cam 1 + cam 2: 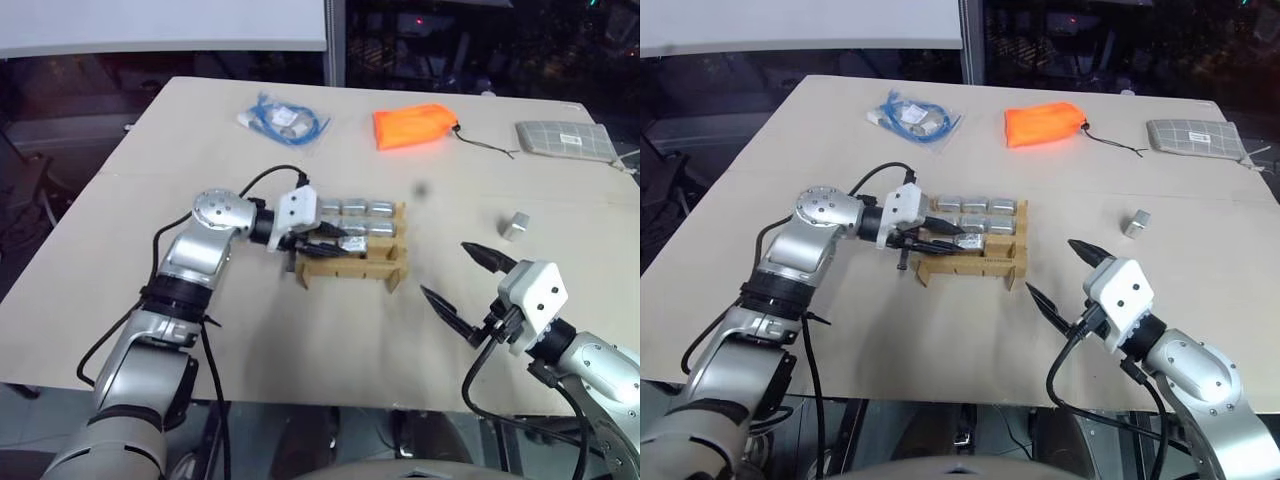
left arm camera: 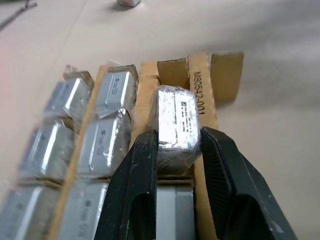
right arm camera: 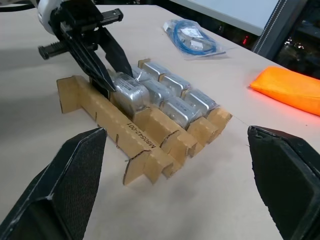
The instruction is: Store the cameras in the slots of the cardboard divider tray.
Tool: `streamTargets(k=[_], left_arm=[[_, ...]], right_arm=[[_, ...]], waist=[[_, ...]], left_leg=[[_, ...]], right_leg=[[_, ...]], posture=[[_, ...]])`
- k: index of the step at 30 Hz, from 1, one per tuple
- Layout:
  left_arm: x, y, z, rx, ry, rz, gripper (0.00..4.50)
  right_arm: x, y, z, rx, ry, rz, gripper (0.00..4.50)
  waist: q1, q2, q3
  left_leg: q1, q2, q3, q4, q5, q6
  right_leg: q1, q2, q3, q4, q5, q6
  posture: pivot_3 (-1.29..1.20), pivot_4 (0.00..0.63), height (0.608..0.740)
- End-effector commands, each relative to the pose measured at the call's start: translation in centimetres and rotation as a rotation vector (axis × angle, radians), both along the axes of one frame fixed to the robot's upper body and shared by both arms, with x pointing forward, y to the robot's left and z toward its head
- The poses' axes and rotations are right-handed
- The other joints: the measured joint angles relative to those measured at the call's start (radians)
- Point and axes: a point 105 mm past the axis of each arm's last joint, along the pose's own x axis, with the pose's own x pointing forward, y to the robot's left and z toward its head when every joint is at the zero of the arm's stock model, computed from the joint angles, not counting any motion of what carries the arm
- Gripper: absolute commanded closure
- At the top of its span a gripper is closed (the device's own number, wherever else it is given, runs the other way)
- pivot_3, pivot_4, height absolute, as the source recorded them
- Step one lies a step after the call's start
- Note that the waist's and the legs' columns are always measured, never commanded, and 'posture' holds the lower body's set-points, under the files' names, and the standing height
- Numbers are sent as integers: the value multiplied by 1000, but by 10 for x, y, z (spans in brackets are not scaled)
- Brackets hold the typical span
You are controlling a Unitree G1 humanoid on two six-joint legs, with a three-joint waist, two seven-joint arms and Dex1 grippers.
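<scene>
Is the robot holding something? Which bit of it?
The left hand pinches one camera by its two long sides, over the cardboard tray. The right hand is open, holding nothing.

The left gripper (image 2: 176,150) is reaching over the cardboard divider tray (image 2: 216,80), its two black fingers (image 2: 137,185) pressing against either side of a wrapped silver camera (image 2: 176,122) sitting in a slot of the outer row. More wrapped cameras (image 2: 107,115) are filling the two rows beside it. The tray is resting on a pale table (image 2: 270,140).
</scene>
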Motion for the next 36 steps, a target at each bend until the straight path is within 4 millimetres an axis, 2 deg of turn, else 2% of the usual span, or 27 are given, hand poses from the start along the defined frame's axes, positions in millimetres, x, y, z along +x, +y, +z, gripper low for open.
streamTargets(k=[1,6,15,17,19,21,23,25,31,36], left_arm=[[1,-1,16,-72,41,-6,3762],[4,1,19,-86,83,7,3762],[15,2,6,4,58,15,3762],[16,3,3,13,96,19,3762],[16,3,5,3,119,14,2682],[17,2,7,-5,112,16,1856],[18,0,16,-55,77,28,833],[14,0,28,-124,58,22,12],[-7,6,52,-287,-6,67,12],[-39,3,50,-362,35,111,12]], right_arm=[[-4,4,11,3,-58,20,0],[-4,4,11,2,-57,19,0],[-6,3,11,1,-54,11,0],[-6,3,10,0,-53,10,0],[-7,3,10,0,-51,9,0],[-8,3,10,1,-48,9,0],[-8,2,9,5,-40,6,0],[-6,1,8,7,-32,-6,0],[26,-22,-1,16,26,-214,0],[68,-65,-9,14,88,-515,0]], waist=[[0,0,0],[0,0,0],[1,0,0],[1,0,0],[0,0,0],[-1,0,0],[0,0,0],[1,-1,1],[-8,0,0],[-11,0,1]], left_leg=[[0,0,0,0,0,0],[-2,0,0,0,0,0],[-2,0,0,0,0,1],[-2,0,-1,1,0,1],[-2,0,-1,2,0,1],[-2,0,-1,2,-1,1],[-3,0,-1,2,-1,1],[-3,0,-1,2,-1,1],[-3,1,-1,3,-1,1],[-3,1,-1,2,-1,1]], right_leg=[[0,0,0,0,0,0],[-1,0,-1,-1,0,0],[-1,0,-1,-1,0,0],[-1,0,-1,0,0,0],[-1,0,-1,0,0,0],[-1,0,-1,0,0,0],[-1,0,-1,0,0,0],[-1,0,-1,0,0,0],[-1,-1,-1,0,0,0],[-1,-2,-2,0,0,0]], posture=[[0,150,740],[0,150,740],[0,150,740],[0,150,740],[0,150,740],[0,150,740],[0,150,740],[0,150,740],[0,150,740],[0,150,740]])
